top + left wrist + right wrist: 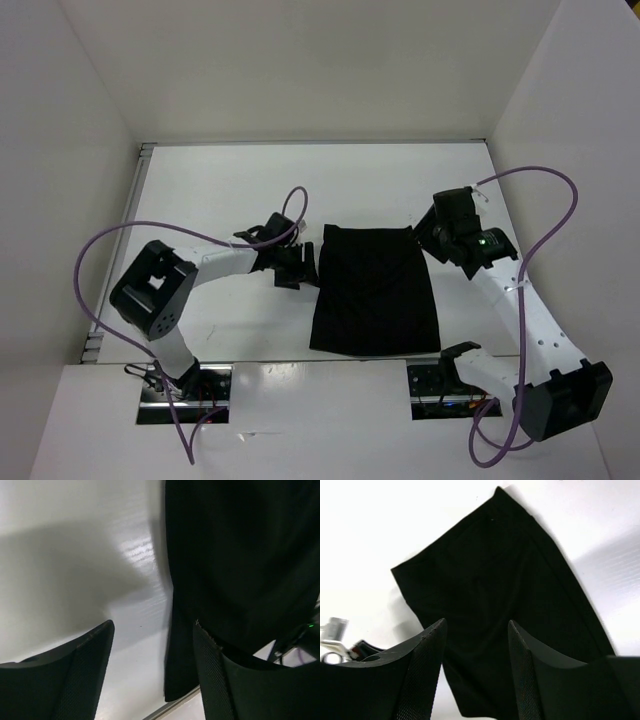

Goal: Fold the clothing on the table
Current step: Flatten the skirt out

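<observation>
— Left gripper (152, 625) has its jaws spread wide with nothing in them; the right gripper (476, 622) is less open and just as empty.

— And the clothing (375, 290) lies flat in the middle of the table (230, 190), a black near-rectangle. Our left fingers straddle its left edge, one over cloth and one over bare tabletop.

— So we judge that pulling the cloth to the left is the step in hand. We want the left edge pinched by the left gripper alone, low, with one finger slid under the edge.

— Agreed. Then we drag it left evenly, so nothing bunches, and let go.

— As for pose, our left arm (215, 262) lies low across the table from the left, wrist turned toward the far left corner.

— Our right arm (520, 300) stretches forward along the right side, wrist bent inward over the far right corner. Whether any finger touches the cloth, we cannot tell.
</observation>
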